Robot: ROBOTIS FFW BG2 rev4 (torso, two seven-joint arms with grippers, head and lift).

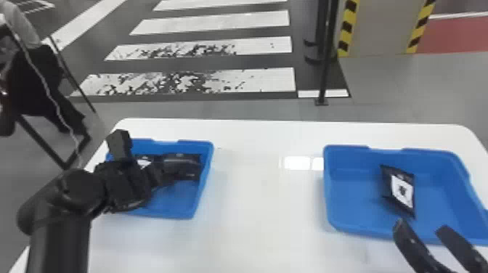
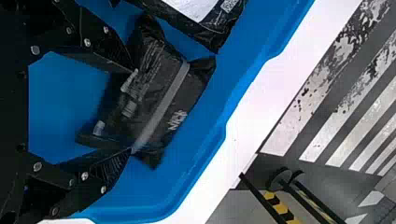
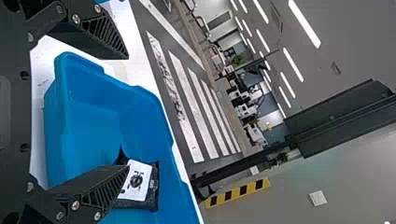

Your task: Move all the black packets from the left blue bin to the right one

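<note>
Target pkt (image 2: pixel 163 93) is in L blue bin (image 1: pixel 204 185), far R part, btwn L gripper (image 2: pixel 132 111)'s tips & jutting just past them. Long axis runs aslant, roughly finger to finger. L arm's nearer by far. L fingers stand apart astride it, no clear pinch. R gripper (image 1: pixel 421 228): fingers spread, near edge of R blue bin (image 1: pixel 328 188). Count: 2 bins, 2 grippers, 3 blk pkts seen (2 L, 1 R).

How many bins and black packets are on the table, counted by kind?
Blue bins: 2
Black packets: at least 3 (1 in the right bin, 2 visible in the partly hidden left bin)
Total: at least 5
</note>
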